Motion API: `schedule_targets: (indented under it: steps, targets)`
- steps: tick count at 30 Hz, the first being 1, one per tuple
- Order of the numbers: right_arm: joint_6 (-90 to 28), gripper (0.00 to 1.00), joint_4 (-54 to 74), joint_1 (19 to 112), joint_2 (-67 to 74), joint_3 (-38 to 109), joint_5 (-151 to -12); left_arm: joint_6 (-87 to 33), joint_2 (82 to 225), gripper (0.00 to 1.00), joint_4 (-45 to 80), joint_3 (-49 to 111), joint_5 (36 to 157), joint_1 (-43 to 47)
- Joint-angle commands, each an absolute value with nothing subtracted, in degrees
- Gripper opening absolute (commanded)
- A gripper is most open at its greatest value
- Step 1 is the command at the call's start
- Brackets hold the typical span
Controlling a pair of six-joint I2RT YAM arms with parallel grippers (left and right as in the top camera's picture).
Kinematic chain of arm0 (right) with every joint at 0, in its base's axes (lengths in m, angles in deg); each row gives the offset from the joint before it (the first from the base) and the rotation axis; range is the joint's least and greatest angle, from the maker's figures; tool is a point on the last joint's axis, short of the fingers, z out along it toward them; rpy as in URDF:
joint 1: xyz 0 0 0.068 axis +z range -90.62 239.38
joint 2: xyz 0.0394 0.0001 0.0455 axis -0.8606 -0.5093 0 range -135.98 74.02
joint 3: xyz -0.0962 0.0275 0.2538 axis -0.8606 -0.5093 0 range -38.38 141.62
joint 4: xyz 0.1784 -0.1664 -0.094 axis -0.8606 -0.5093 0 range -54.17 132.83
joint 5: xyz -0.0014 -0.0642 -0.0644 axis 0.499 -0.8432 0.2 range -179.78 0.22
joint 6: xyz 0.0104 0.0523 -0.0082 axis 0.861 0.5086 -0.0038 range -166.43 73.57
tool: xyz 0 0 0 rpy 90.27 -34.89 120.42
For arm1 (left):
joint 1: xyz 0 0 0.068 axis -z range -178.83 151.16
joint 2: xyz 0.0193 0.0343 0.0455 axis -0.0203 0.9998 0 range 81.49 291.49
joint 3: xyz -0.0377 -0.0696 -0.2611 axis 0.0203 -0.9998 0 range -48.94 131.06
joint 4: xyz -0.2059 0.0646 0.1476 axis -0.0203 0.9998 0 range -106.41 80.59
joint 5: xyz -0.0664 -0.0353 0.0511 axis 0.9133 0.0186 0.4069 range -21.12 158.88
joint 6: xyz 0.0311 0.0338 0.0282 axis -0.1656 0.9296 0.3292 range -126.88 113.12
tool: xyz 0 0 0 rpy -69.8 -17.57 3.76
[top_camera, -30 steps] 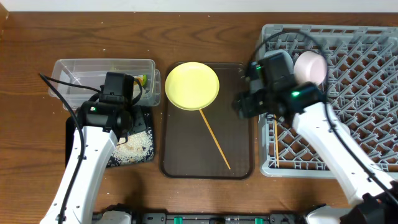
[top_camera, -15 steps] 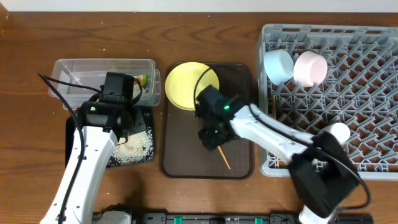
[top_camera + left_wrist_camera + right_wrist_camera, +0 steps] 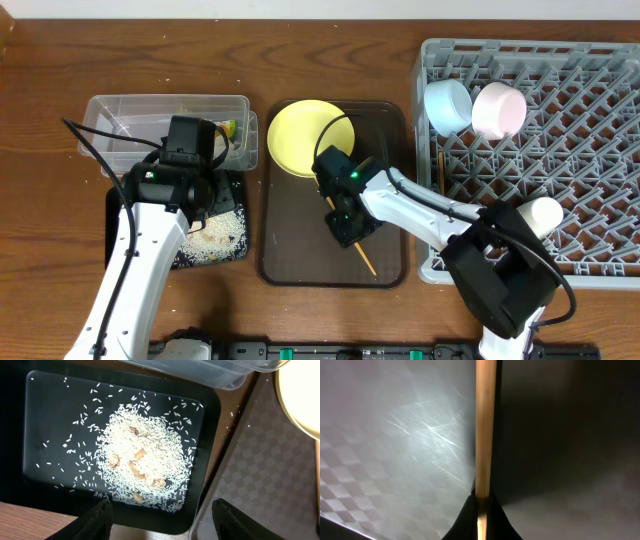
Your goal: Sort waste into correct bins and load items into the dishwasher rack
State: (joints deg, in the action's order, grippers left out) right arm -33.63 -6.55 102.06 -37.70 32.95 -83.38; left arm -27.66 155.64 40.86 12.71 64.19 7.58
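On the dark-brown serving tray (image 3: 385,150) lies a thin wooden chopstick (image 3: 365,262) (image 3: 485,425), and my right gripper (image 3: 345,225) (image 3: 482,507) is shut on it, low over the tray. A yellow plate (image 3: 305,135) rests at the tray's far left corner. Inside the grey dishwasher rack (image 3: 580,150) stand a light-blue bowl (image 3: 447,105) and a pinkish bowl (image 3: 498,110), with another chopstick (image 3: 440,170) by them. My left gripper (image 3: 200,195) (image 3: 162,520) hangs open and empty over the near edge of the black tray (image 3: 50,420), which holds rice scraps (image 3: 145,460).
The clear tub (image 3: 140,115) sits behind the black tray with a green-and-orange wrapper (image 3: 228,128) inside. Its rim (image 3: 200,372) shows at the top of the left wrist view. The right arm stretches from the rack's near left corner across the serving tray.
My right arm swung from the rack's left edge over to the serving tray, came down on the chopstick and shut on it. The left arm has not moved.
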Motion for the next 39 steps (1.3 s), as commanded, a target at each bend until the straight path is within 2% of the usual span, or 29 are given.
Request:
schedule_targets:
  steps: [1, 14, 20, 25, 26, 29, 32, 35, 39]
  targets:
    - [-32.73, 0.01, -7.91, 99.61, -34.14, 33.19, -84.87, -27.77, 155.7, 0.66, 41.21, 13.17, 63.88, 7.34]
    - [-33.37, 0.01, -11.41, 83.7, -10.99, 33.19, -90.62, -27.77, 155.7, 0.66, 41.19, 13.17, 63.88, 7.34]
    - [-33.15, 0.01, -14.77, 78.37, -9.57, 33.12, -94.27, -27.77, 155.7, 0.66, 41.19, 13.17, 63.88, 7.34]
    - [-33.22, 0.02, -13.48, 78.08, -9.57, 33.08, -89.55, -27.77, 155.7, 0.66, 41.15, 13.17, 63.88, 7.34]
    - [-33.19, 0.07, -12.59, 78.54, -9.57, 33.08, -87.49, -27.77, 155.7, 0.66, 41.15, 13.17, 63.88, 7.34]
    - [-33.17, 0.4, -9.22, 80.49, -9.64, 33.08, -83.58, -27.77, 155.7, 0.66, 41.15, 13.17, 63.88, 7.34]
    - [-32.41, 0.51, -5.94, 83.31, -10.23, 33.08, -83.27, -27.77, 155.7, 0.66, 41.15, 13.17, 63.88, 7.34]
    - [-30.26, 0.5, -3.36, 86.34, -12.11, 33.08, -84.7, -27.77, 155.7, 0.66, 41.17, 13.17, 63.88, 7.34]
    - [-24.76, 0.41, 0.18, 89.38, -16.92, 33.08, -89.42, -27.79, 155.7, 0.66, 41.12, 13.17, 64.61, 7.34]
